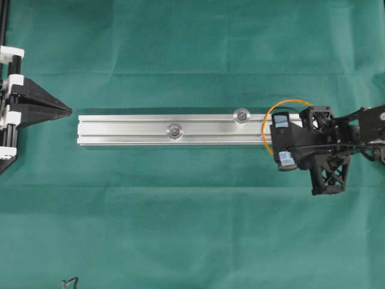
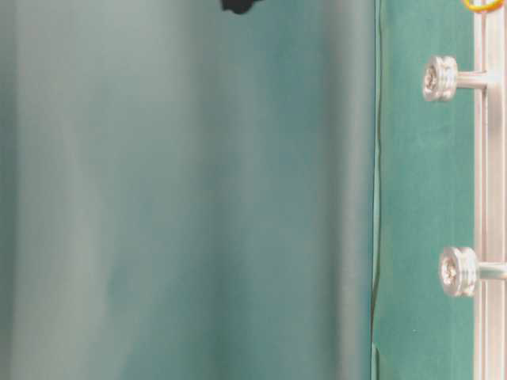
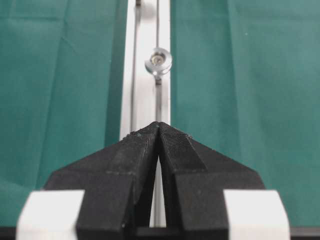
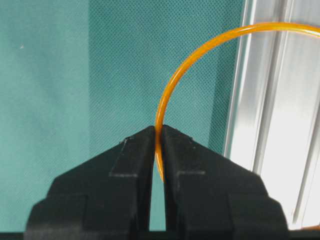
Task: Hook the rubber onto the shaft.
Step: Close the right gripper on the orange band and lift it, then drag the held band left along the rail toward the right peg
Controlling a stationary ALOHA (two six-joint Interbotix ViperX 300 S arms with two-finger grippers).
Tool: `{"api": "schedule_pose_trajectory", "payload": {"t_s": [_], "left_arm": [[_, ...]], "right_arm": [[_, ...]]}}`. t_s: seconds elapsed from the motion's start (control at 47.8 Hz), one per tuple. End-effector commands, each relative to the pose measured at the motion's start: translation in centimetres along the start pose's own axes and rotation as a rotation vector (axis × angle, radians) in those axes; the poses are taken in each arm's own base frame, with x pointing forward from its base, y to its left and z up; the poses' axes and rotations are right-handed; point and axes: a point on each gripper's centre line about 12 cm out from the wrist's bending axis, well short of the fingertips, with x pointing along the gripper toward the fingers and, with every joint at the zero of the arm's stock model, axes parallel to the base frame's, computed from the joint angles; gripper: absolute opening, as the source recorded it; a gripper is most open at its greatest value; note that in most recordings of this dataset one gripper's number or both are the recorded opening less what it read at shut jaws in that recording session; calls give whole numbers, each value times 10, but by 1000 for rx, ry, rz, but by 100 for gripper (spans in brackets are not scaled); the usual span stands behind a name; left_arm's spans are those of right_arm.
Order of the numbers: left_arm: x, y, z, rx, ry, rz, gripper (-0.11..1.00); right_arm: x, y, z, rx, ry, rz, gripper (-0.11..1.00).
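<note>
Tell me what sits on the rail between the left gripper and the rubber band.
In the overhead view, two shafts: one mid-rail, one nearer the rubber band, which the right gripper pinches. The left gripper waits shut off the rail.

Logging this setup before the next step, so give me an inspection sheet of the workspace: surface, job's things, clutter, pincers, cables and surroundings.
Surface: green cloth, creased.
Job's things: long aluminium rail lying on the cloth; two round-headed metal shafts, and, standing up from it; thin orange rubber band looped at the rail's right end, on neither shaft.
Clutter: small dark thing at the bottom edge, cannot tell what.
Pincers: left pincer shut, empty, off the rail's left end; right pincer shut on the band.
Cables: black cable along the right arm.
Surroundings: grey-green backdrop.
</note>
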Motion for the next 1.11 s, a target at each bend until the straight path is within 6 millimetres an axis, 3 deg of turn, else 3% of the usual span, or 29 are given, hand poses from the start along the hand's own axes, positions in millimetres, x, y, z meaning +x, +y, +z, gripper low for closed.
{"api": "schedule_pose_trajectory", "payload": {"t_s": [0.0, 0.711, 1.088], "left_arm": [[-3, 0, 13, 5, -31, 0, 0], [-3, 0, 13, 5, -31, 0, 0], [-3, 0, 13, 5, -32, 0, 0]], "right_arm": [[-16, 3, 9, -7, -45, 10, 7], [-102, 4, 43, -118, -48, -99, 7], [-110, 6, 48, -118, -53, -100, 7]]}}
